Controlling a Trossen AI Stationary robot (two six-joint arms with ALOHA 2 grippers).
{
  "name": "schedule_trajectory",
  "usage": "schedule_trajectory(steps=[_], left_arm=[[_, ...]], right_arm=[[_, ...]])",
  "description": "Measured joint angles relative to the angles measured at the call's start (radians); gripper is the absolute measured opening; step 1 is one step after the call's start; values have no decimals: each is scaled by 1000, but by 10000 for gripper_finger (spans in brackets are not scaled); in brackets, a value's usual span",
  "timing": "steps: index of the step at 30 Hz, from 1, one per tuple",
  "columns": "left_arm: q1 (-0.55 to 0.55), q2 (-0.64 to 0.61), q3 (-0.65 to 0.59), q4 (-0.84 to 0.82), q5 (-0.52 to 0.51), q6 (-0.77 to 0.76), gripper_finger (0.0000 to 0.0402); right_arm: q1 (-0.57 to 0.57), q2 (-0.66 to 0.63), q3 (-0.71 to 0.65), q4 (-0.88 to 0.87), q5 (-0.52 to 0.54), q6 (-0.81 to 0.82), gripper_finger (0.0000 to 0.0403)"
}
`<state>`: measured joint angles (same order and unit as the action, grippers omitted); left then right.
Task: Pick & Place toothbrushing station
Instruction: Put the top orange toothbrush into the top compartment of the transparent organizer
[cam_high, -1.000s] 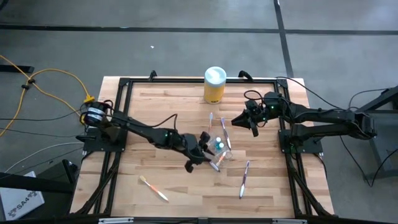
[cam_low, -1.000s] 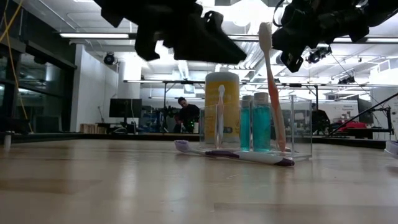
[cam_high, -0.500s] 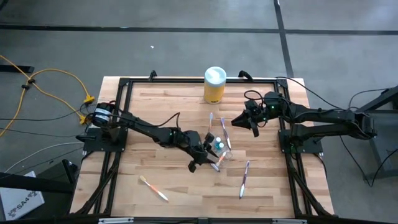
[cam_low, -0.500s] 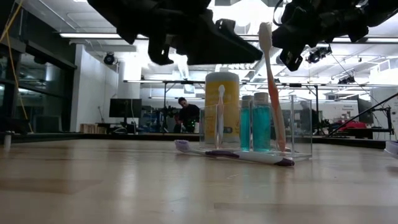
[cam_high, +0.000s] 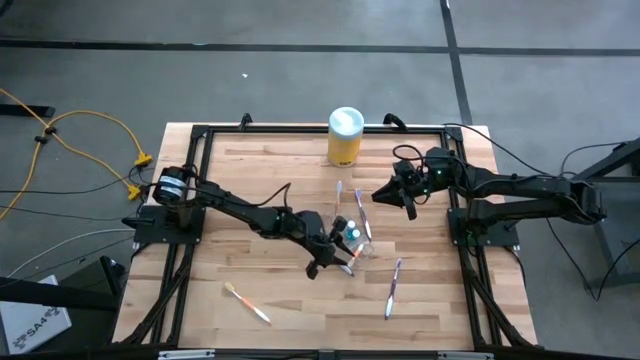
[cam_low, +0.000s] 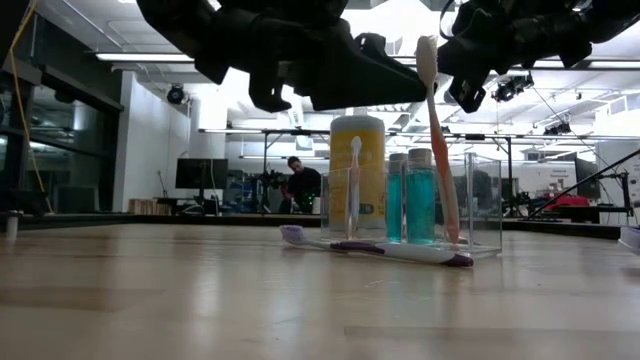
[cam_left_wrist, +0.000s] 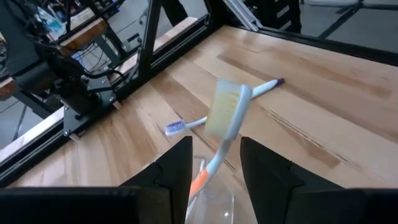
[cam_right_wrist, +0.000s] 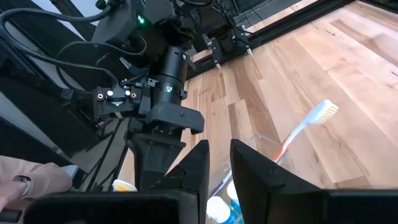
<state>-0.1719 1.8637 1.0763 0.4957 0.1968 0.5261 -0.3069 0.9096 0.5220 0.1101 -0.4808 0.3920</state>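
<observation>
The clear plastic cup (cam_low: 482, 205) stands on the table at mid-table (cam_high: 357, 246). Two small blue bottles stand in it, and an orange-handled toothbrush (cam_low: 438, 140) leans up out of it, head on top (cam_left_wrist: 226, 111). My left gripper (cam_left_wrist: 214, 148) is open above the cup (cam_high: 336, 254), a finger on either side of that brush's neck and apart from it. A purple toothbrush (cam_low: 385, 249) lies on the table in front of the cup. My right gripper (cam_high: 381, 194) hangs to the far right of the cup, open by a narrow gap (cam_right_wrist: 218, 149) with nothing in it.
A yellow canister (cam_high: 345, 137) with a white lid stands at the table's far edge. Loose toothbrushes lie near right (cam_high: 392, 287), near left (cam_high: 247, 302) and just beyond the cup (cam_high: 362, 214). A black frame (cam_high: 200, 135) rims the table.
My left gripper has moved toward the table's right edge and a little down, closing in on the cup, and has tipped its fingers up, nearer level, so that they now flank the upright toothbrush. The brush and cup have stayed put.
</observation>
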Motion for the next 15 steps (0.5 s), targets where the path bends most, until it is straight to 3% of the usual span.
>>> schedule_trajectory(steps=[15], left_arm=[[11, 38, 2, 55, 45, -56, 128]], right_arm=[[0, 0, 0, 10, -1, 0, 58]])
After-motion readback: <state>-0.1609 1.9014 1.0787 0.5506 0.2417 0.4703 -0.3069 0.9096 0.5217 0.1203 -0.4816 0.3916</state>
